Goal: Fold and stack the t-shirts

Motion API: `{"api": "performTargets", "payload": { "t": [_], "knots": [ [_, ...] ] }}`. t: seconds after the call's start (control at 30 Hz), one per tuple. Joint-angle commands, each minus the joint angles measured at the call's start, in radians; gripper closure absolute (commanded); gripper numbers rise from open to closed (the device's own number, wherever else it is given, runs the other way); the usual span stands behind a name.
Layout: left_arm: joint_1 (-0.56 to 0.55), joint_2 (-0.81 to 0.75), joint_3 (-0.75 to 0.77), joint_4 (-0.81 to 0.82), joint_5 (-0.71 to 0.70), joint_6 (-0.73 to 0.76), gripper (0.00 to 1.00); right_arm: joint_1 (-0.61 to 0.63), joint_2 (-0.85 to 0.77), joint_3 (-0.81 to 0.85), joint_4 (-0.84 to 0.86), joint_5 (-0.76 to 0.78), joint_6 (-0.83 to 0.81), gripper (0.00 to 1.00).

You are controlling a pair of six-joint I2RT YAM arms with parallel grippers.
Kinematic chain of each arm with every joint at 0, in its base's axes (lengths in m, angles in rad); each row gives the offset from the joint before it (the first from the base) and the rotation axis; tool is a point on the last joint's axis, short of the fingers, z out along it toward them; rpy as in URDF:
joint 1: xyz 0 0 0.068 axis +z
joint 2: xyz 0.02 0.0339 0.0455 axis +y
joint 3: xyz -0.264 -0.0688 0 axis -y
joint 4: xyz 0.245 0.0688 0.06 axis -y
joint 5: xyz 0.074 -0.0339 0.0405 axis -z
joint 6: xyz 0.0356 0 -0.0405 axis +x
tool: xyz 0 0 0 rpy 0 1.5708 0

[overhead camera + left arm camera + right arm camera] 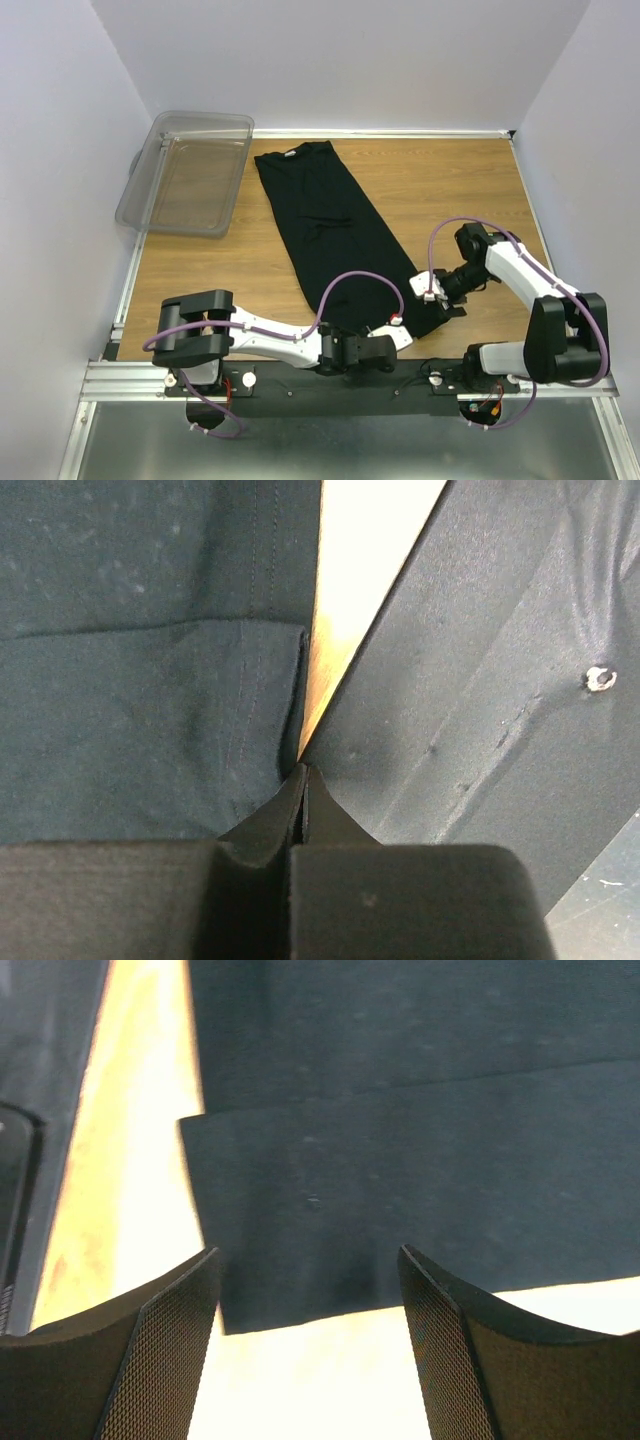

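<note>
Hem of the t-shirt [330,225] lies just ahead of both tools, with its long axis slanting away to their left. We see the left gripper [303,778] closed, seemingly pinching one hem corner. The right gripper [308,1253] is spread over the other.

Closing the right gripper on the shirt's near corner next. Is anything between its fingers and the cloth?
Nothing visible. The right gripper is open directly over the shirt corner, with only bare table around it.
</note>
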Motion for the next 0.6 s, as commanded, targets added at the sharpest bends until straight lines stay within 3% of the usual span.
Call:
{"api": "performTargets", "payload": {
  "t": [0.0, 0.3, 0.57],
  "knots": [
    [0.023, -0.028, -0.018, 0.025, 0.031, 0.003, 1.00, 0.026, -0.058, -0.058, -0.029, 0.053, -0.049, 0.23],
    [0.048, -0.144, -0.071, 0.073, 0.063, -0.014, 1.00, 0.066, -0.049, -0.148, 0.126, 0.124, 0.006, 0.28],
    [0.046, -0.134, -0.083, 0.105, 0.115, -0.001, 1.00, 0.082, -0.048, -0.187, 0.188, 0.132, 0.025, 0.34]
  ]
}}
